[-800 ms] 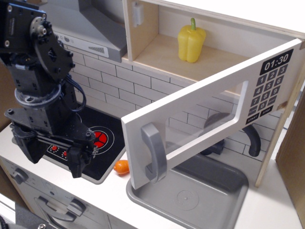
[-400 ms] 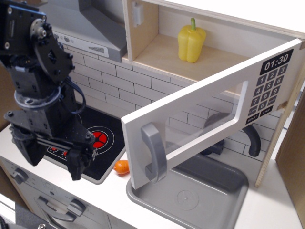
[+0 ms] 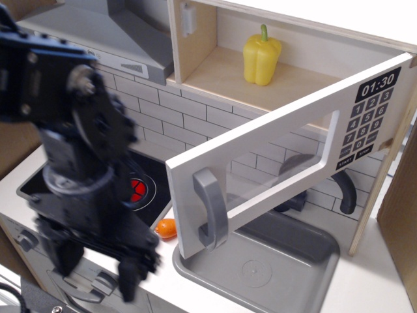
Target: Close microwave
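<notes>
End effector blurred, microwave door open

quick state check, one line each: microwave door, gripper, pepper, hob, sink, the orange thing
microwave door: swung wide open, not touched by the gripper
gripper: blurred, jaws look apart, holding nothing
yellow pepper: upright inside the open microwave
hob: red ring showing on the burner
sink: nothing in the basin
orange thing: lying on the counter at the hob's edge, partly behind the door

Black robot arm of blocky, jointed segments, round silver joint caps, motion-blurred, two dark fingers at its tip
</notes>
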You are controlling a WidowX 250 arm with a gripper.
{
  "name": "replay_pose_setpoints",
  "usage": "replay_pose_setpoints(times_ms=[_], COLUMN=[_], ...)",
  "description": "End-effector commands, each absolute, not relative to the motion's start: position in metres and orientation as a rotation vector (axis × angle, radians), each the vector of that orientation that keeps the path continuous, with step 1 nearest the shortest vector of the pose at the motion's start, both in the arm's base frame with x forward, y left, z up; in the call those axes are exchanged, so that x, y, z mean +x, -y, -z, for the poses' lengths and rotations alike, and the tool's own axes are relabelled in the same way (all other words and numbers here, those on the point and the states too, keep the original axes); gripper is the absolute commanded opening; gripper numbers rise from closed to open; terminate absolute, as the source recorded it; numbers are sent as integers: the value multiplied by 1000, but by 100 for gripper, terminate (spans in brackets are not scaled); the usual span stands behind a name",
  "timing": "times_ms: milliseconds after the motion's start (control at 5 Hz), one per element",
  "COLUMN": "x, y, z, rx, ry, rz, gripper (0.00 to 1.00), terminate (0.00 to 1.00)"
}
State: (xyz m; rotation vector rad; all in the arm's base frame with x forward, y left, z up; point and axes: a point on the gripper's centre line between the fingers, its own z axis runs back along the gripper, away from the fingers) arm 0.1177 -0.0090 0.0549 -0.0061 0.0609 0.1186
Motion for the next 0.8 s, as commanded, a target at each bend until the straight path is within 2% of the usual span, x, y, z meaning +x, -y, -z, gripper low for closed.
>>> replay_pose_setpoints(times_ms=[0, 200, 400, 600], x=[121, 128, 137, 155], y=[74, 108, 137, 148], z=[-57, -55, -59, -69], rx=[-98, -172, -227, -267], ry=[-79, -100, -68, -13], rz=[-1, 53, 54, 27], gripper=[100, 100, 100, 100], terminate=[0, 0, 0, 0])
